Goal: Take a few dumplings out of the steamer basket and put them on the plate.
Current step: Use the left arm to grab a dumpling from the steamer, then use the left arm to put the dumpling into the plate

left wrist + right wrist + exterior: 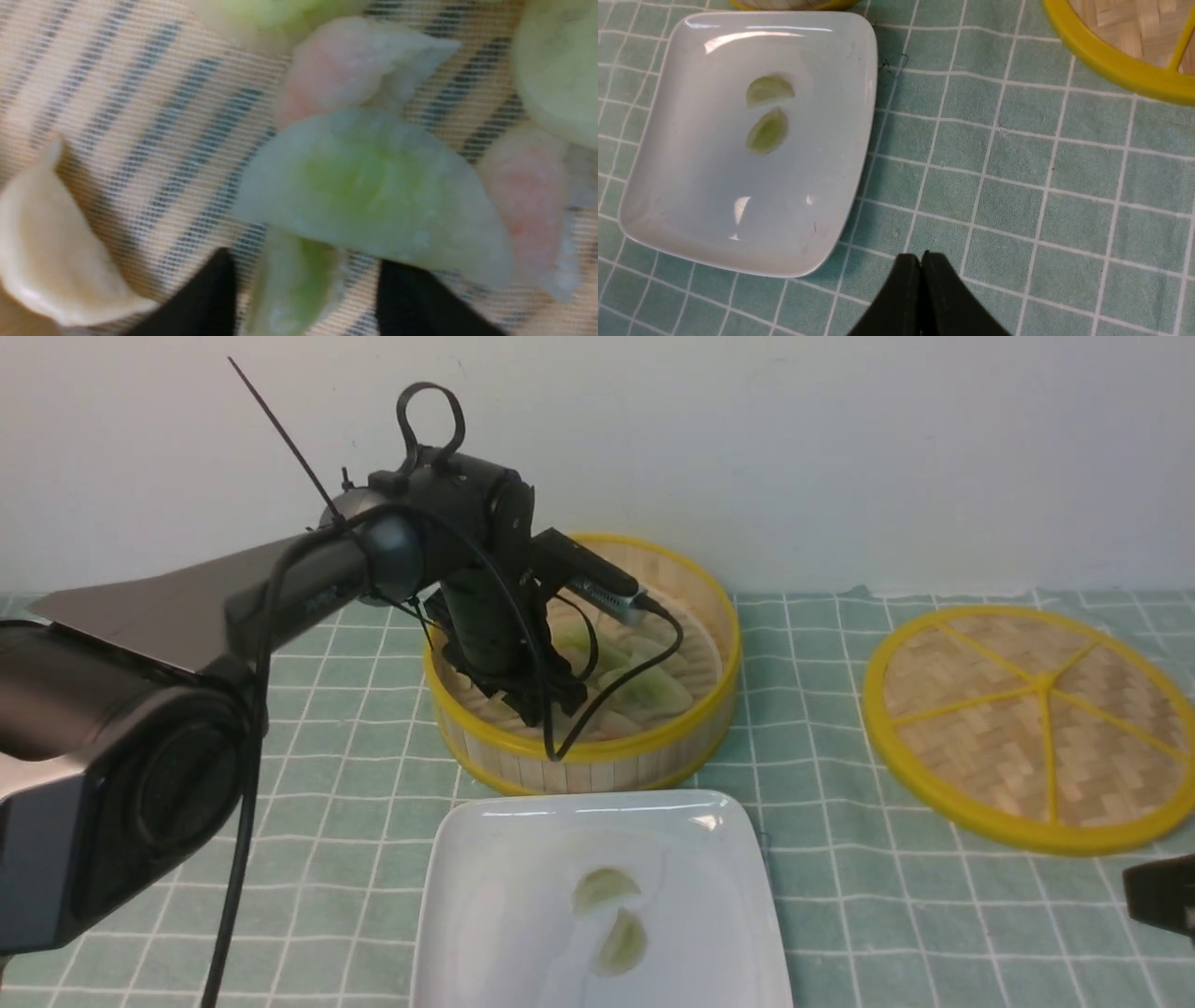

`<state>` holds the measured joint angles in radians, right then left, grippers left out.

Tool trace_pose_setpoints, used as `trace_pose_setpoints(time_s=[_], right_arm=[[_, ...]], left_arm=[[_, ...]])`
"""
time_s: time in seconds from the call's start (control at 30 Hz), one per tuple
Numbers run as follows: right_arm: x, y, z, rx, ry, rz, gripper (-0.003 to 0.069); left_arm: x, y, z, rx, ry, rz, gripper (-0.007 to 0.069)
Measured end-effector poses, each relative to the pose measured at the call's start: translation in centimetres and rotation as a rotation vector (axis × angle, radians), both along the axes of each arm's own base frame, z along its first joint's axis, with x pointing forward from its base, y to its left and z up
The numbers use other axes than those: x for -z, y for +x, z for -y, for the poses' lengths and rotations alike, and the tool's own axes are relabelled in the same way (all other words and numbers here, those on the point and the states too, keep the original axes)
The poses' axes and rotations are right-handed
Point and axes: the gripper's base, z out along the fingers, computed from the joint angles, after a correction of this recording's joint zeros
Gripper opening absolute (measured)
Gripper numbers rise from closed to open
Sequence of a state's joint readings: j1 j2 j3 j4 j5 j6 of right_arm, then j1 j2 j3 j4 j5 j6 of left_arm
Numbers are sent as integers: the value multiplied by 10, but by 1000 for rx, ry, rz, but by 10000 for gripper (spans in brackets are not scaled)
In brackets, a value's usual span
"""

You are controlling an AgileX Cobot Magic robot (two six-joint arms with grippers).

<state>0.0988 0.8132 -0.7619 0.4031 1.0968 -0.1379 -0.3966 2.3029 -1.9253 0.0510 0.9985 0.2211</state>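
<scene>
Two dumplings (607, 889) are lying near the middle of the plate (485, 905), just beside each other, while the others are sitting in the steamer basket (597, 767) behind it. The plate is standing right in front of the basket on the worktop (840, 905), probably to keep each carry short. The lid (1036, 728) is lying flat well off to the right, leaving the basket open from above.

The left arm (233, 593) is reaching forward from the left side and bending its wrist steeply down, so the left pincer (303, 261) is pointing into the basket near its left wall. Its fingers (205, 298) are standing spread, straddling a narrow green dumpling (294, 289) that is lying on the ridged liner (140, 116). A thin gap seems to be showing on each side, so this is looking like a grasp being lined up rather than a hold, though the view is blurred. A larger green dumpling (373, 196) is overlapping the narrow one's far end, which could be making a clean lift harder.

The right pincer (921, 259) is hovering pressed together and holding nothing, over the worktop beside the plate's right edge, apparently parked clear of the left arm's path.
</scene>
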Motion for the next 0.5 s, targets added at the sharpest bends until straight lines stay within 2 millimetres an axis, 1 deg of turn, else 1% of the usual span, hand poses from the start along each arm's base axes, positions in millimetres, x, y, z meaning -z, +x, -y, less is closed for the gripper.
trace_pose_setpoints(time_s=[0.03,0.07,0.1,0.13,0.17,0.23,0.27,0.3,0.33,0.37,0.4,0.43,0.47,0.5], right_arm=[[0,0,0,0,0,0,-10],[0,0,0,0,0,0,-10],[0,0,0,0,0,0,-10],[0,0,0,0,0,0,-10],[0,0,0,0,0,0,-10],[0,0,0,0,0,0,-10],[0,0,0,0,0,0,-10],[0,0,0,0,0,0,-10],[0,0,0,0,0,0,-10],[0,0,0,0,1,0,-10],[0,0,0,0,1,0,-10],[0,0,0,0,1,0,-10],[0,0,0,0,1,0,-10],[0,0,0,0,1,0,-10]], left_arm=[[-2,0,1,-6,-2,-6,195],[-5,0,1,-12,0,-13,178],[-9,0,1,-18,0,-20,179],[-17,-1,1,-25,-1,-29,181],[-29,-1,1,-31,-6,-29,183],[-55,-5,0,-36,-17,-18,160],[-60,-6,-1,-36,-20,-13,161],[-82,-9,-2,-40,-45,27,161],[-85,-10,-2,-42,-47,31,161],[-111,-19,-5,-48,-78,69,161],[-123,-26,-7,-49,-91,78,161],[-123,-28,-8,-49,-90,74,161],[-137,-40,-13,-53,-102,78,161],[-140,-48,-15,-59,-113,67,161]])
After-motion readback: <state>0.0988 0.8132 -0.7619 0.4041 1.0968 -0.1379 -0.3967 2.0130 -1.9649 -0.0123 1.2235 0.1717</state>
